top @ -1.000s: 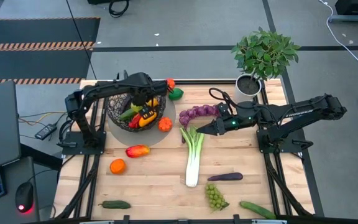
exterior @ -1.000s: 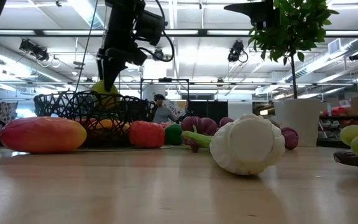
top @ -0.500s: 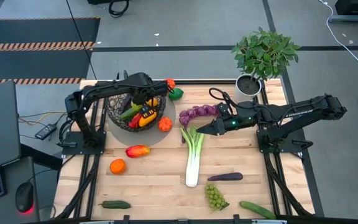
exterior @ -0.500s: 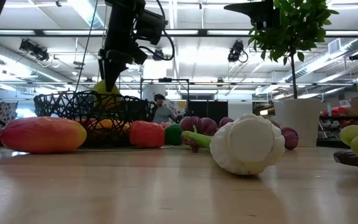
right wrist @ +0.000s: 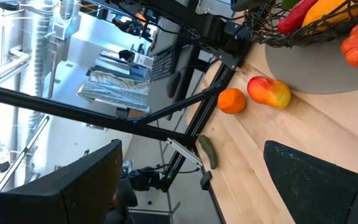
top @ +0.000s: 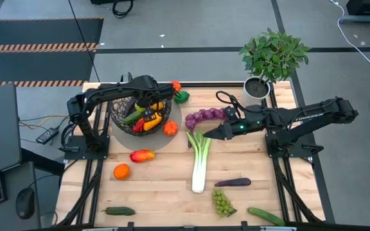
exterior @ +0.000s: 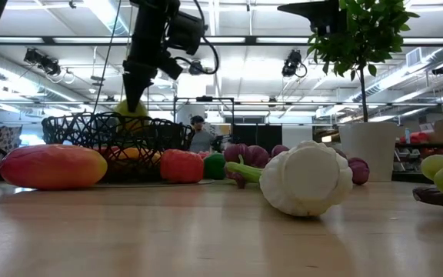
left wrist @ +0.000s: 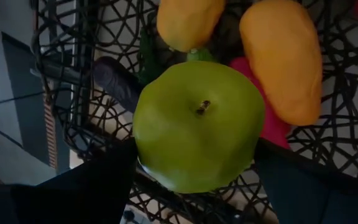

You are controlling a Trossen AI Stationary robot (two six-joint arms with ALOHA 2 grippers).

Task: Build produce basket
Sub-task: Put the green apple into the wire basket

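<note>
Green apple (left wrist: 197,124): clamped in left tool (top: 148,106), hanging just above the produce inside the basket (top: 119,119). Leek (top: 200,163): flat on bench (top: 166,186), beside right tool (top: 205,135), fingers spread, holding nothing.

High cam looks straight down on the whole table (top: 172,186), both arms in shot; low cam sits at tabletop level, facing across the boards into the room behind, w/ the leek's (exterior: 304,178) cut end very near the lens. Left wrist cam points down at close range into the basket (left wrist: 328,155), a green apple (left wrist: 197,124) filling mid-frame; right wrist cam looks low across the table toward its edge and the room beyond. High, low and right wrist views share the basket and the red-yellow fruit (top: 142,155) beside it.
</note>
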